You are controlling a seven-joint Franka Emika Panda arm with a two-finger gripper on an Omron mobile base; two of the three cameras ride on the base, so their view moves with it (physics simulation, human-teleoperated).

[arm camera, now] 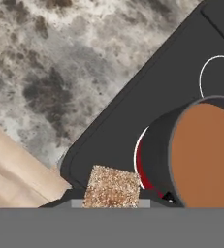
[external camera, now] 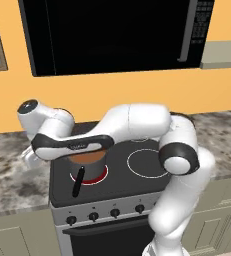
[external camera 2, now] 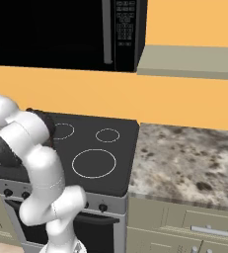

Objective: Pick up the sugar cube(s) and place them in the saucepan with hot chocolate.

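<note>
Sugar cube (arm camera: 112, 187) rides pinched in the closed gripper (arm camera: 111, 201) just beside the saucepan (arm camera: 200, 152) of hot chocolate, not yet over its rim, so a release now would likely drop it onto the stovetop (arm camera: 128, 111).

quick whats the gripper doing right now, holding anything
Gripper: closed on a sugar cube, held near the saucepan of hot chocolate, above the stove edge.
</note>
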